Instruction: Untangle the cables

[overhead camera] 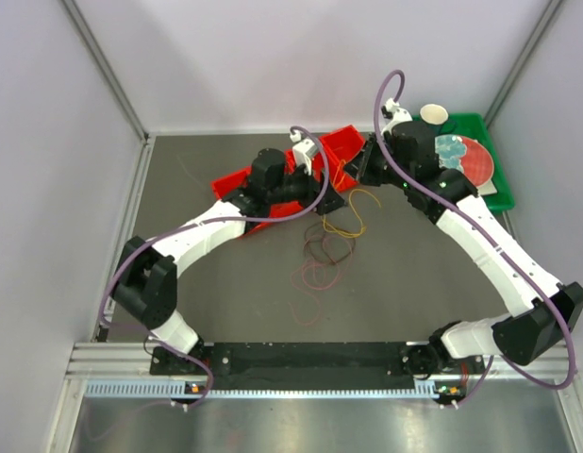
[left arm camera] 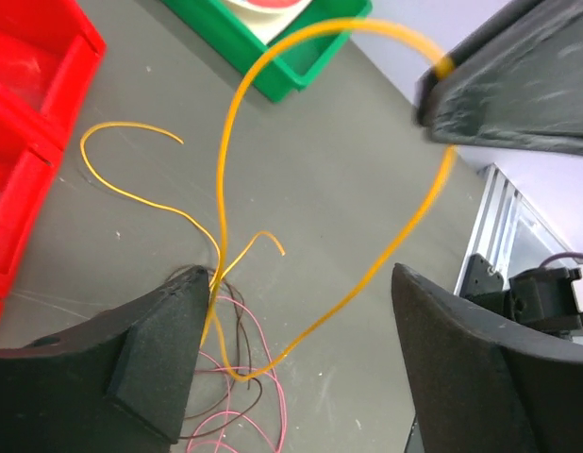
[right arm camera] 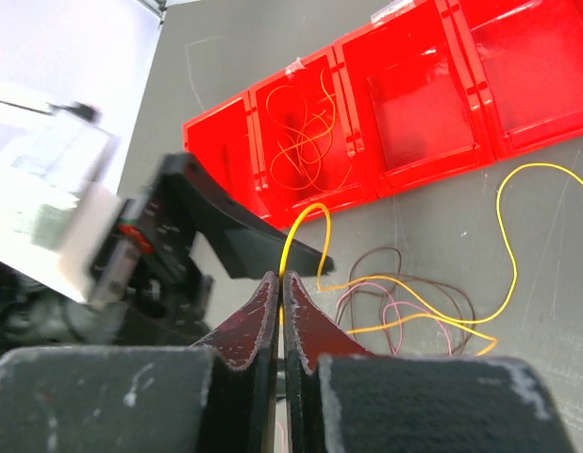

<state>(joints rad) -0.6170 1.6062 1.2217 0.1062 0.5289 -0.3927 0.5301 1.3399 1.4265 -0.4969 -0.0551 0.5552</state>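
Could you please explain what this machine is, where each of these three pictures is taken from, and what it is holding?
These are two robot arms bolted to the near edge of a table. The overhead picture looks down on both; the other two come from cameras on each wrist.

On the grey tabletop lies a tangle of thin cables: yellow, dark brown and pink. Behind them sit a row of red bins and a green tray with dishes.

The right gripper is shut, pinching a yellow cable and lifting it in a loop. The left gripper is open, and that loop passes between its fingers.
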